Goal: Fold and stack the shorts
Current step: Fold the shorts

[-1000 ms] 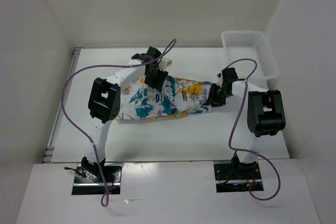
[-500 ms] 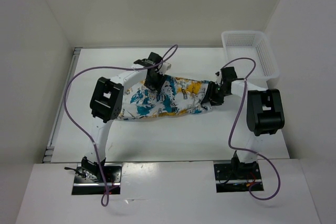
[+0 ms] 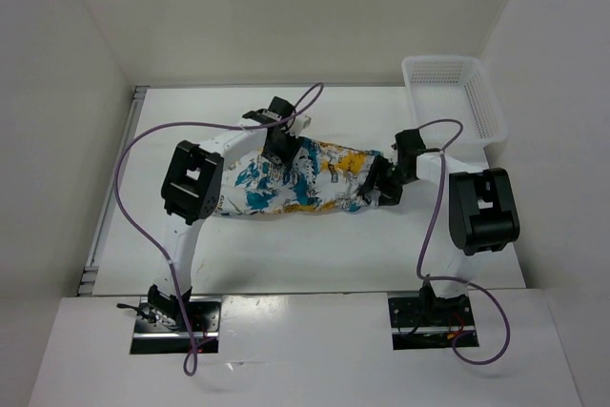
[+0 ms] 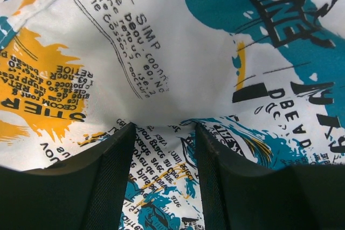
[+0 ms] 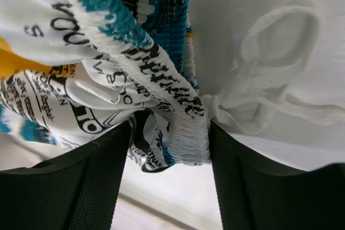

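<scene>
Stretched 9-to-3 o'clock on the white desk (image 3: 286, 250): thin white fabric shorts (image 3: 295, 183) with teal, yellow-orange and black print. Touched at 12 o'clock by the part-open left end effector (image 3: 278, 152), straddled at the 3 o'clock waistband (image 5: 178, 100) by the closing right end effector (image 3: 376, 184).

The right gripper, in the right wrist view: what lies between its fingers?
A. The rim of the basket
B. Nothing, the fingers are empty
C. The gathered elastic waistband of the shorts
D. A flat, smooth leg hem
C: the ruffled, printed elastic band of the shorts is bunched between the fingers of the right gripper, with the white drawstring looped just beside it.
</scene>
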